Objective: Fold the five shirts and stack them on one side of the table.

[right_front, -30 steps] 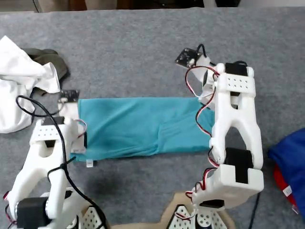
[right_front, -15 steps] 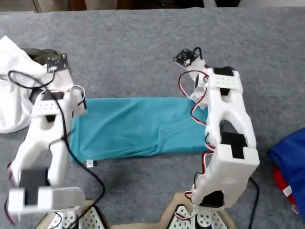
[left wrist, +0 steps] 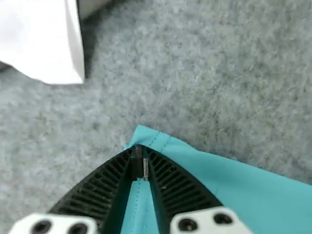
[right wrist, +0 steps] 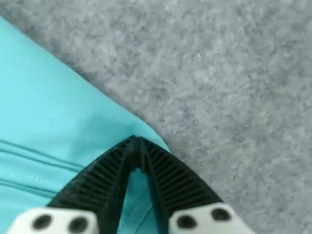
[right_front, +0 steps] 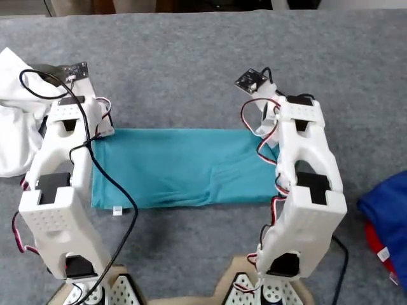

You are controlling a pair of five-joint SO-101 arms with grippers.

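Fingers (left wrist: 114,173) of the left gripper (left wrist: 139,157) are pinched tight on the far left corner of the teal shirt (right_front: 184,168), a sliver of hem caught between the ribbed black pads. The right gripper (right wrist: 136,147) is clamped the same way on the far right corner, its fingers (right wrist: 170,178) closed to a point over the cloth. The shirt lies folded into a long flat band across the middle of the grey table (right_front: 191,63), between the two white arms, with a small tag showing at its near left corner. A second ago the left arm was hunched low over the band's near left corner. It has since swung up and away from the camera's edge of the table and now stretches along the shirt's left end, and that end has slid slightly outward to the left. The right arm has come down a little and has kept to its corner throughout. A crumpled white shirt (right_front: 16,127) sits at the table's left edge beside a dark garment (right_front: 44,68), well apart from a blue shirt (right_front: 388,213) and a red one (right_front: 380,249) at the right edge.
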